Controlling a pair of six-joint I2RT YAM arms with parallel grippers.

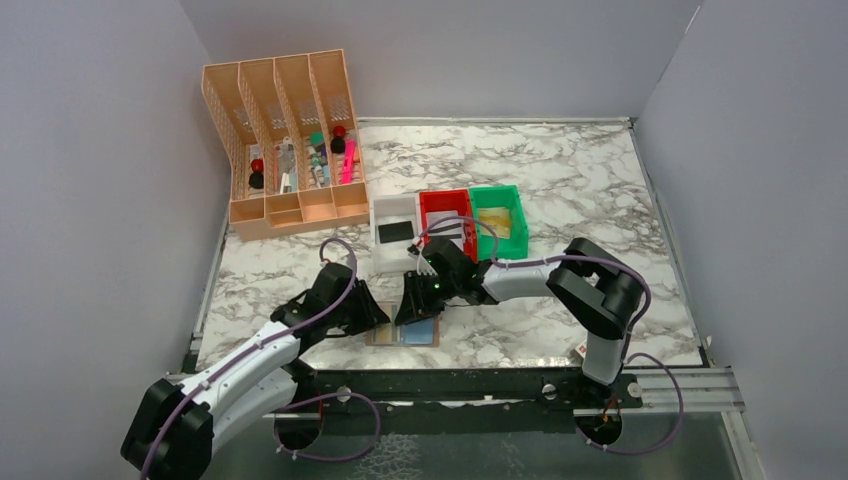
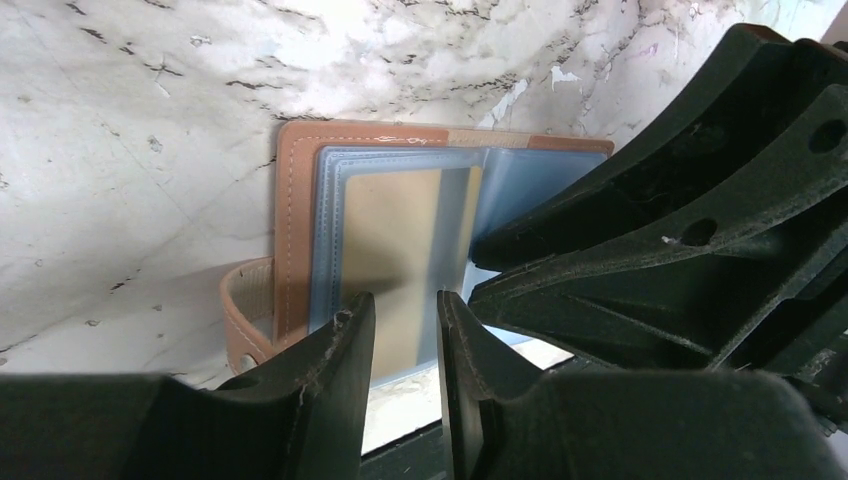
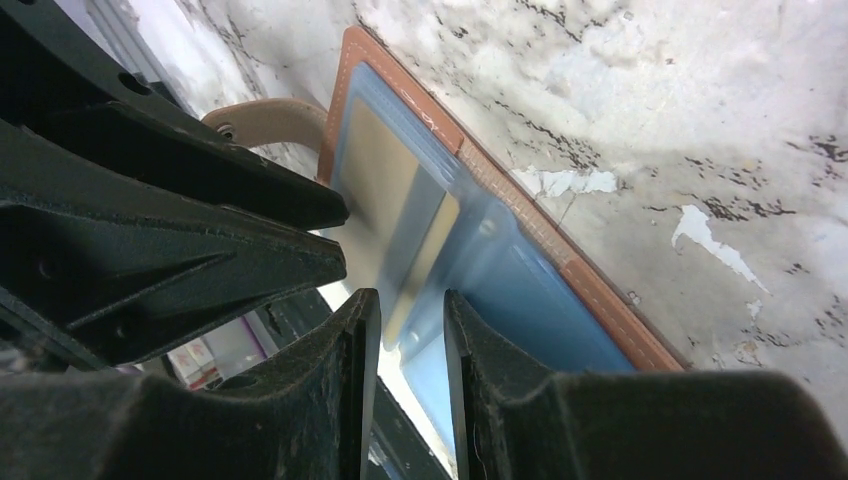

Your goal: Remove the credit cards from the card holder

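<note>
The card holder (image 1: 405,334) lies open on the marble table near the front edge, brown outside with pale blue-grey sleeves. A tan-gold credit card (image 2: 400,230) sits in a clear sleeve of the card holder (image 2: 296,220). My left gripper (image 2: 405,312) is low at the holder's near edge, jaws a narrow gap apart and empty, with the card just beyond the tips. My right gripper (image 3: 412,308) hovers over the sleeves (image 3: 520,290), jaws also narrowly apart, the card (image 3: 385,185) ahead of them. In the top view the left gripper (image 1: 372,318) and right gripper (image 1: 415,306) almost meet over the holder.
A white bin (image 1: 380,262) holding a dark flat card, a red bin (image 1: 447,198) and a green bin (image 1: 497,191) holding something tan stand just behind the grippers. A peach desk organiser (image 1: 290,140) with pens stands at the back left. The table's front edge is right below the holder.
</note>
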